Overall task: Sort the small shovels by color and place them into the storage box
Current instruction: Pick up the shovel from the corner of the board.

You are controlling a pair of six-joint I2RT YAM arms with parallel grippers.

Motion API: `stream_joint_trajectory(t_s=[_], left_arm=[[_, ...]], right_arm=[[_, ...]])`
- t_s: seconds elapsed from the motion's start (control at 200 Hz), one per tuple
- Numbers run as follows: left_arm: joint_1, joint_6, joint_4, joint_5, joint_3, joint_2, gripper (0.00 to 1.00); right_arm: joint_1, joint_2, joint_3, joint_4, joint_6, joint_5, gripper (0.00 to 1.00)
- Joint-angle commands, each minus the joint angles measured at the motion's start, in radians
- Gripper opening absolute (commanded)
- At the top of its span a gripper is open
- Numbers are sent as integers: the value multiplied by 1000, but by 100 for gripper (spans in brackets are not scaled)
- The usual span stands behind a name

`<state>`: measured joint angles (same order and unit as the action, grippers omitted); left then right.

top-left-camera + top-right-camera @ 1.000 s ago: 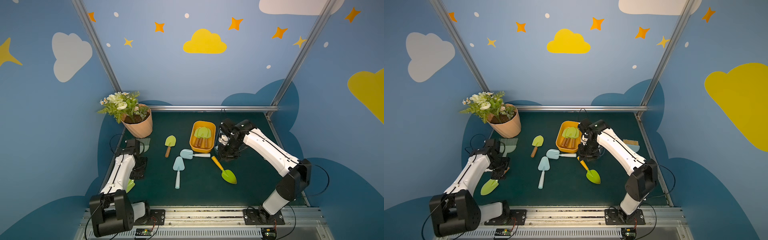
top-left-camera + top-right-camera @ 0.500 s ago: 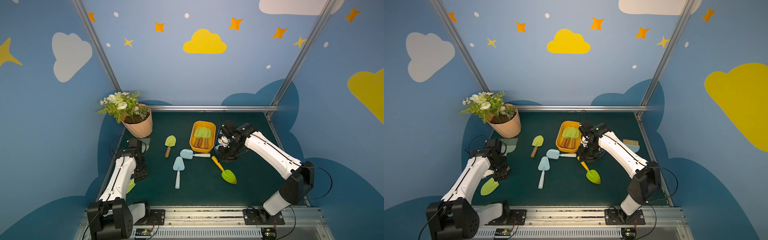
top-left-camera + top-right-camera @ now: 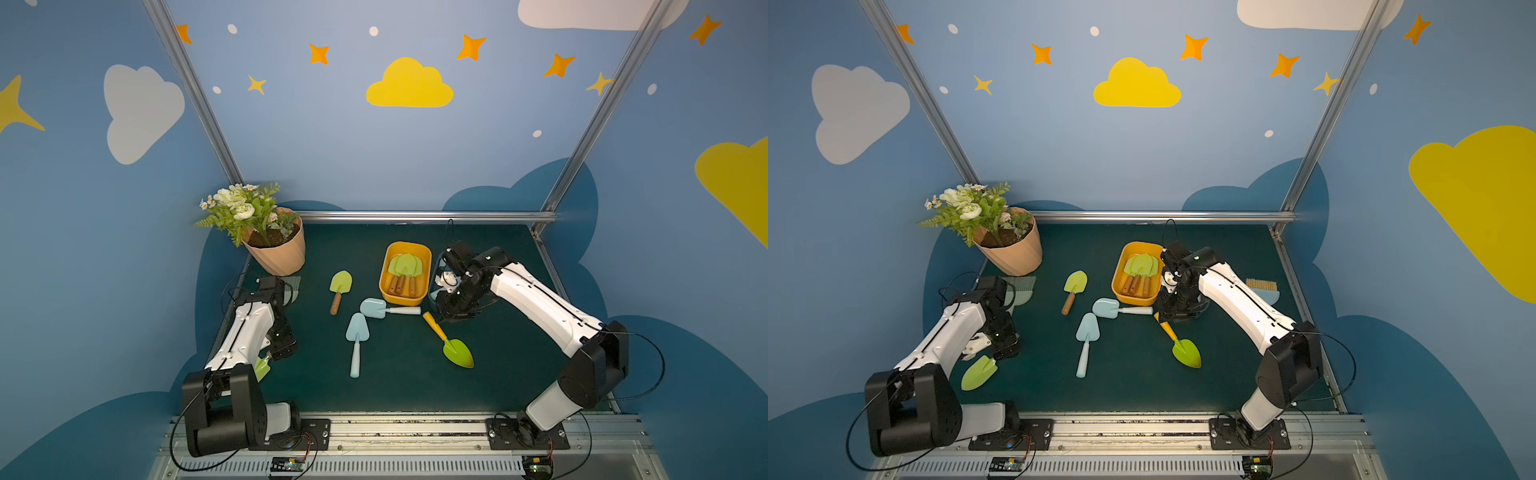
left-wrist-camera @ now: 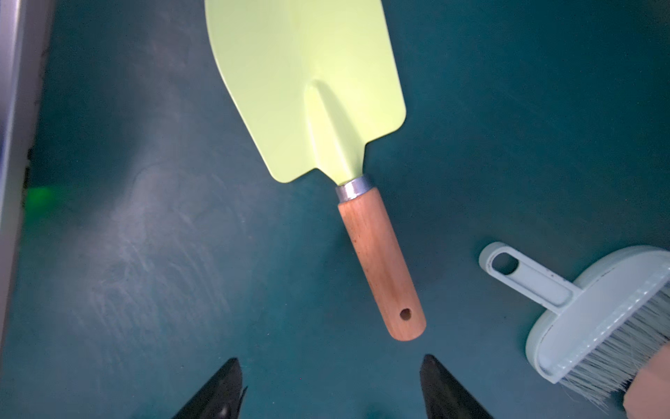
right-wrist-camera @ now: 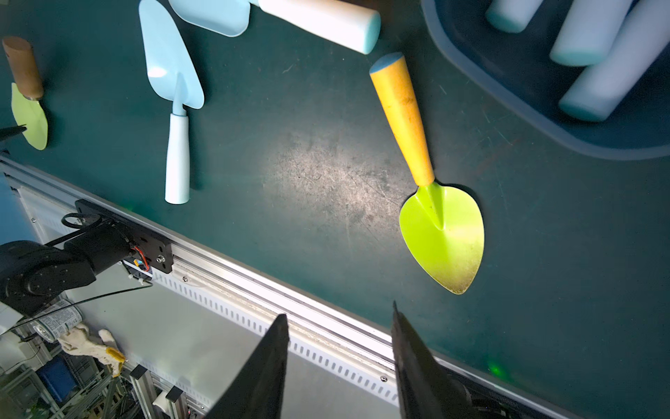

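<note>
Five shovels were left loose on the mat, so maybe halfway done, I'd guess. Left pincer (image 4: 330, 359) was spread wide and empty, with a green shovel (image 4: 377, 254) lying just ahead of its tips. Right pincer (image 5: 339, 310) was partly apart and empty too, with the orange-handled shovel (image 5: 417, 145) in front of it, two blue shovels (image 5: 174, 72) off to one side and a second green shovel (image 3: 340, 286) farther away. Yellow box (image 3: 407, 246) held several green ones (image 3: 405, 266). Blue box (image 5: 482, 90), right beside the right pincer, held pale handles (image 5: 594, 83).
</note>
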<state>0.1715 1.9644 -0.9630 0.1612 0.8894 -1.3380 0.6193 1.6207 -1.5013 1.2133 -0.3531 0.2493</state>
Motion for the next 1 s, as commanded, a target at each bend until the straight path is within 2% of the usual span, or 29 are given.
stream_joint_trajectory(t_s=[0.0,0.47,0.606,0.731,0.851,0.996], left_arm=[[25,8,45,6,9,-23,73],[92,-103,167,-29,34,-208,72],[95,-120,164,-60,44,-265,68],[94,-140,156,-88,50,-298,58],[89,-139,167,-84,25,-276,48],[89,-149,153,-71,29,-254,27]], right_arm=[[-16,-3,6,-8,27,8,48],[-69,40,6,-24,45,15,48],[-80,54,15,-30,45,15,48],[-84,59,17,-37,42,22,47],[-86,57,21,-43,34,22,47],[-85,47,34,-51,27,30,47]])
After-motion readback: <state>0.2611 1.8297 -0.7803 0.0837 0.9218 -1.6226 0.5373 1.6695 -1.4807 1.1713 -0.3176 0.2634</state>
